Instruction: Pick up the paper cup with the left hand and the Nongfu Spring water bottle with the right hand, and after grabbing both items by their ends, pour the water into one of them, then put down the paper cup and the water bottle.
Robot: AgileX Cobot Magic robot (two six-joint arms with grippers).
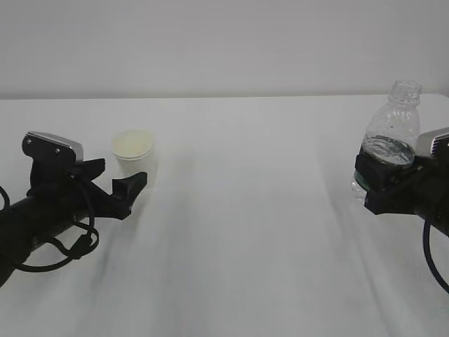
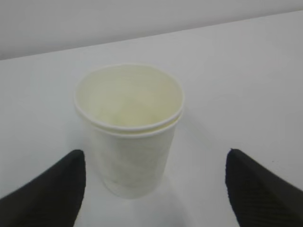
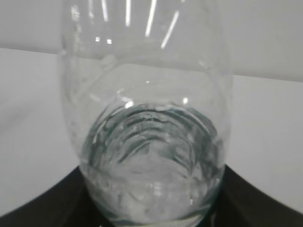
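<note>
The exterior camera stands at the near side of the white table (image 1: 245, 232), looking across it at a downward slant toward the far wall, with one arm at each frame edge. The left wrist camera looks forward and slightly down, close on the paper cup (image 2: 129, 127), which fills the frame's centre; that cup (image 1: 134, 156) sits left of centre in the exterior view. The right wrist camera is closer still, pressed against the Nongfu Spring water bottle (image 3: 147, 118), seen at the exterior's right edge (image 1: 393, 133).
</note>
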